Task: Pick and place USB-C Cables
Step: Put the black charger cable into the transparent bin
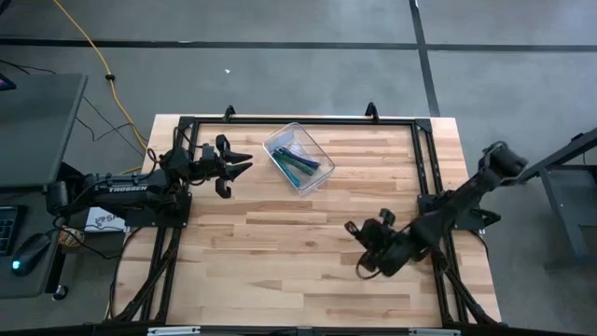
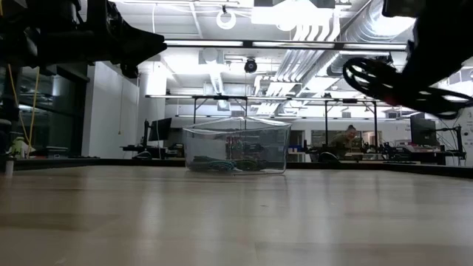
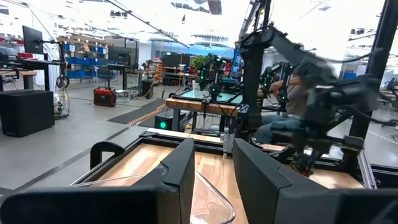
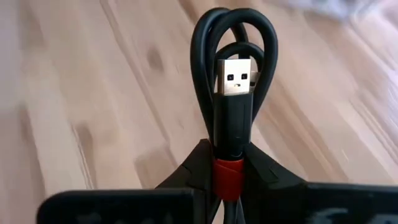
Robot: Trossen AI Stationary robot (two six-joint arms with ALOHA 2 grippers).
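Observation:
The black USB-C cable bundle (image 4: 233, 68), with a red band (image 4: 227, 176), sits in my shut right gripper (image 4: 228, 163) over the table's right half (image 1: 359, 250). The clear plastic bin (image 1: 298, 157) stands on the far middle of the table. Teal and green bundles (image 1: 300, 166) lie in it, with something purple beside them. My left gripper (image 1: 235, 168) hovers open just left of the bin, and its fingers (image 3: 180, 177) point across the table. In the low view the bin (image 2: 236, 148) stands on the tabletop, with both grippers high above it. My right gripper pinches the black bundle between its two fingers at the red band (image 4: 227, 180), below the silver plug (image 4: 237, 76). The looped cable end (image 4: 233, 28) and the plug stick out beyond the fingertips. The bundle is lifted clear of the table (image 2: 369, 74).
A black frame rail (image 1: 420, 159) runs around the wooden tabletop. Bare wood lies between my right gripper and the bin. A desk with a mouse and keyboard (image 1: 28, 243) stands left of the table. A person (image 2: 344, 139) sits far off in the room.

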